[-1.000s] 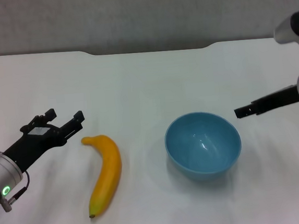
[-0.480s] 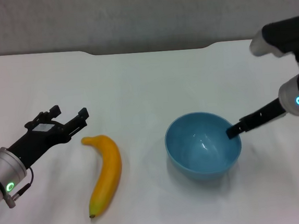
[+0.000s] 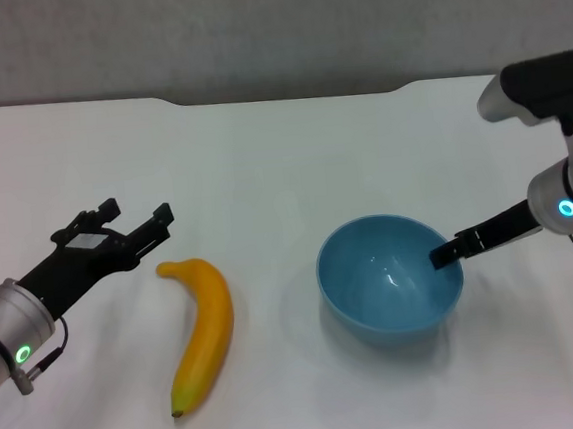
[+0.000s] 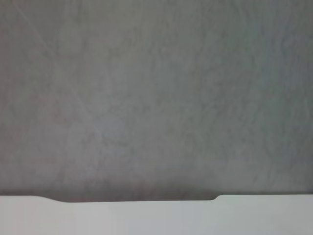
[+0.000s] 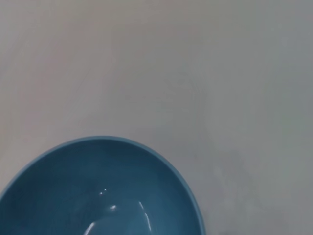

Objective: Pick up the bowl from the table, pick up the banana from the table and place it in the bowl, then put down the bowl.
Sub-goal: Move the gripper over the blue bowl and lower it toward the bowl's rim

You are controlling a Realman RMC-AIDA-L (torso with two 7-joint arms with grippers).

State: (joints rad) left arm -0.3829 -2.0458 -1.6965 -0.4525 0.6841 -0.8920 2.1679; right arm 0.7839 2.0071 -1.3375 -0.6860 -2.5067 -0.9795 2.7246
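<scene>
The light-blue bowl [image 3: 390,279] stands upright and empty on the white table [image 3: 281,155], right of centre. It fills the lower part of the right wrist view [image 5: 98,191]. The yellow-orange banana [image 3: 203,332] lies on the table to the bowl's left, its greenish tip toward the near edge. My right gripper [image 3: 439,256] reaches in from the right, its dark tip at the bowl's right rim. My left gripper [image 3: 141,210] is open and empty, just left of and behind the banana's stem end.
The table's far edge has a shallow notch [image 3: 286,96] with a grey wall behind it. The left wrist view shows only that wall and a strip of the table's far edge [image 4: 156,215].
My right gripper has moved down and left, from beside the bowl to its right rim. My left gripper has edged right and slightly up. Bowl and banana have not moved.
</scene>
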